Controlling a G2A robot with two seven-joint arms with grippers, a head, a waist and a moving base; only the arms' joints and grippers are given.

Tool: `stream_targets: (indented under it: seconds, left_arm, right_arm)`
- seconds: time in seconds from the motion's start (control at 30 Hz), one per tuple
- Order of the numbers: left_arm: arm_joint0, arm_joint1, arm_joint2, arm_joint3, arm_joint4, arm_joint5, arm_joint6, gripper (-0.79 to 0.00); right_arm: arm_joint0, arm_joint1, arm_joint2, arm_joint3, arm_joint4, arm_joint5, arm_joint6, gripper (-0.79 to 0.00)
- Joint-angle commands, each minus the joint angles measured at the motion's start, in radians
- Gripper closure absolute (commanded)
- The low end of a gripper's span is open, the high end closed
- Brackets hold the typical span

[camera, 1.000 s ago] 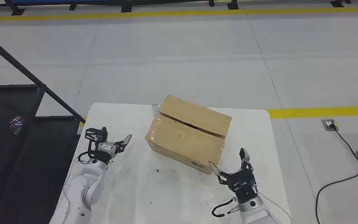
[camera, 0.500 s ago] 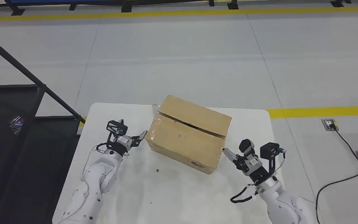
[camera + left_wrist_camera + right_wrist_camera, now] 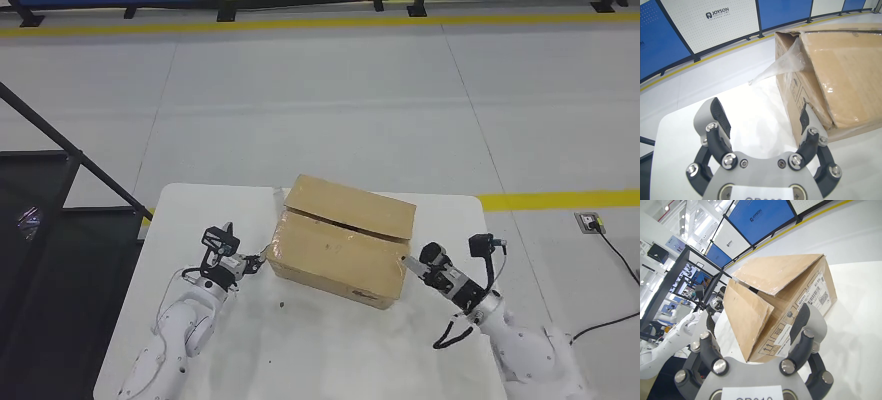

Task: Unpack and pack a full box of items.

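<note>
A brown corrugated cardboard box sat skewed near the middle of the white tabletop. Its top flaps were folded down but not sealed, with a dark gap between them. A loose strip of clear packing tape stuck out from one upper corner.

The left gripper was at one end of the box with its fingers spread wide. One finger lay right against the end face, though contact could not be confirmed. The right gripper was at the opposite end, its fingers also spread and holding nothing, low beside the labelled face.

Judging from this, the flaps had not yet been opened. Several things could go wrong:

- **Sliding:** the box rested freely, so a push from one arm alone would probably slide or turn it toward the tabletop's edge.
- **Tape:** the dangling tape might catch or stick to a left finger and drag the flap sideways.
- **Pinching:** fingers at the end faces could pin the flaps shut instead of lifting them.
</note>
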Motion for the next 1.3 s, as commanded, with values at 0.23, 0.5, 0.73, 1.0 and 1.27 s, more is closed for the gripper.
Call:
stream_targets:
  seconds: [0.23,0.5,0.73,1.0,1.27]
  left_arm:
    - [0.048,0.003,-0.002,-0.058,0.013,-0.006,0.006,-0.785]
    - [0.091,0.008,-0.019,-0.108,0.005,-0.026,0.019,-0.785]
    - [0.119,0.012,-0.030,-0.136,0.013,-0.033,0.022,-0.785]
    - [0.151,0.016,-0.042,-0.155,0.019,-0.039,0.037,-0.785]
    - [0.210,0.025,-0.099,-0.184,-0.007,-0.020,0.061,-0.785]
  right_arm:
    - [0.099,0.017,-0.013,0.125,0.299,-0.073,0.251,-0.785]
    - [0.128,0.028,0.016,0.175,0.303,-0.068,0.169,-0.785]
    - [0.070,0.021,-0.003,0.070,0.073,0.116,-0.126,-0.785]
    - [0.164,-0.005,-0.141,0.174,-0.010,0.222,-0.279,-0.785]
    - [0.313,-0.037,-0.254,0.374,-0.011,0.204,-0.370,-0.785]
